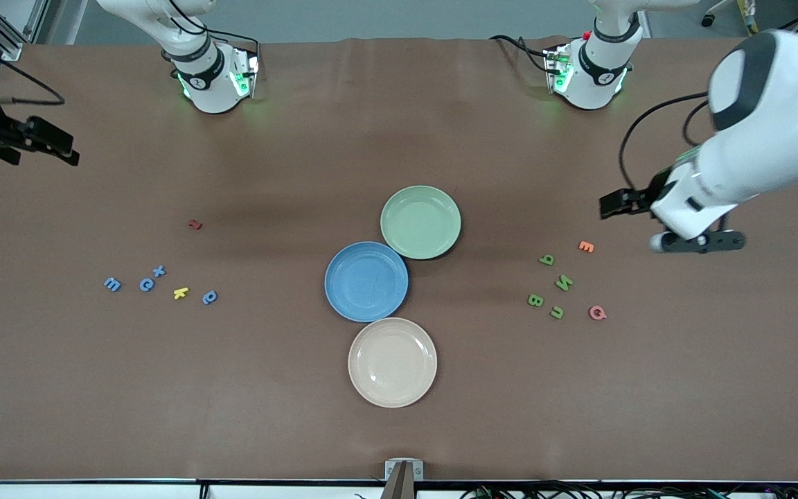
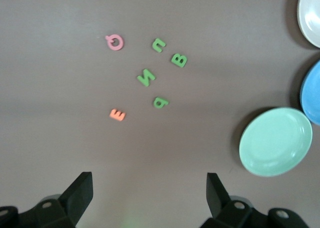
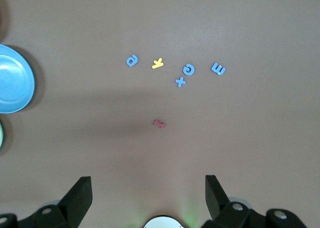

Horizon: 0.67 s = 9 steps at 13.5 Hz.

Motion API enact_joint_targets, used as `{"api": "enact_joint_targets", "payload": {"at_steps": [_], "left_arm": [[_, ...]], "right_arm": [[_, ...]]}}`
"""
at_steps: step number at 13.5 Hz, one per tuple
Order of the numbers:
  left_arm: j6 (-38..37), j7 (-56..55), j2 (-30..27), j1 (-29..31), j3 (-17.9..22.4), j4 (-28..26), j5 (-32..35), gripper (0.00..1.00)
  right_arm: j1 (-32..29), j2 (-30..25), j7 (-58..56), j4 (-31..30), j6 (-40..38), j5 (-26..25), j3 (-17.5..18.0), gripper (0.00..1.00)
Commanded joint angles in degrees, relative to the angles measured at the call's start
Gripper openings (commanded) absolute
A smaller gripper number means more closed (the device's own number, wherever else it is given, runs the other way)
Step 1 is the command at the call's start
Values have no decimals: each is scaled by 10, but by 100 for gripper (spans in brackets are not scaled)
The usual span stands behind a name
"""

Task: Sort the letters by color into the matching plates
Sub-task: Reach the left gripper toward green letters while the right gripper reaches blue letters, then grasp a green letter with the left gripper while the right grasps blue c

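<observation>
While right hand (image 1: 59, 149) sits half cropped, letters (image 1: 146, 284) unsorted

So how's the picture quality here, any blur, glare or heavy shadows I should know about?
Front view: the left arm near that frame's edge is smeared, likely motion blur; the plates cast soft shadows and the green plate shows mild sheen. Left wrist view: the letters are sharp, with a dark shadow beside the green plate. Right wrist view: a broad soft shadow band crosses the table by the dark red letter.

Glossy plastic plates (image 1: 420, 222); matt brown table (image 1: 267, 388); matt letters (image 1: 564, 282).
</observation>
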Motion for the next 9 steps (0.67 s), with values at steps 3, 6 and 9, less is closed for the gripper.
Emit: {"api": "enact_joint_targets", "payload": {"at_steps": [3,6,9], "left_arm": [[103,-80,43,1,-44,-68,69,100],[196,-104,58,-2,-50,-125,88,100],[290,-106,73,-7,-50,-187,100,97]], "right_arm": [[-32,84,-7,21,64,2,0,100],[-39,126,-9,28,104,-4,-1,100],[-59,152,-5,-6,181,-1,0,100]]}}
